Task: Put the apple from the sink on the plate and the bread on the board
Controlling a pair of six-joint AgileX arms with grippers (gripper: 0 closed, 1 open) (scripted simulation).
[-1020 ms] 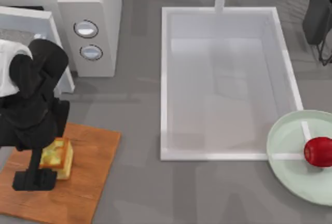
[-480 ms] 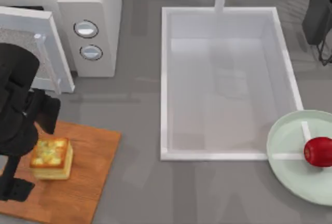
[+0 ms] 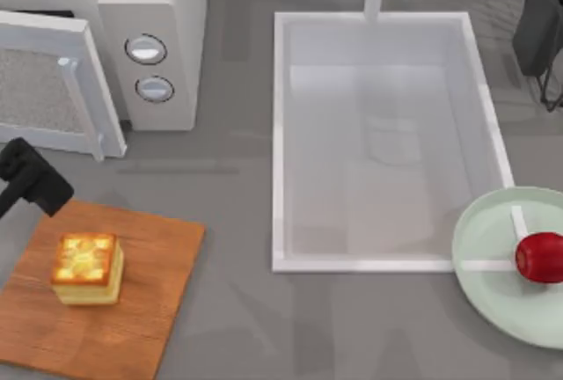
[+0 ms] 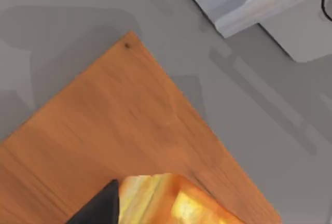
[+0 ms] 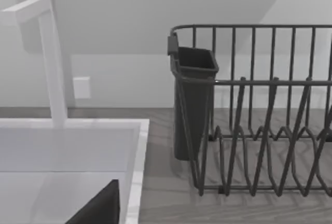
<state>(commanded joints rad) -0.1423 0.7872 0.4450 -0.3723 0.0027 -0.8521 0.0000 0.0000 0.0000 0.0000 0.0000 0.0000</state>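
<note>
The grey desk (image 3: 229,222) carries the white sink (image 3: 278,134) at its middle, faucet post at twelve o'clock. A white microwave (image 3: 158,10), door open, stands at ten o'clock. The wooden cutting board (image 3: 149,283) lies flat at eight o'clock. The mint-green plate (image 3: 484,257) rests at four o'clock, overlapping the sink's corner. A dark wire dish rack (image 5: 259,130) stands at two o'clock.
</note>
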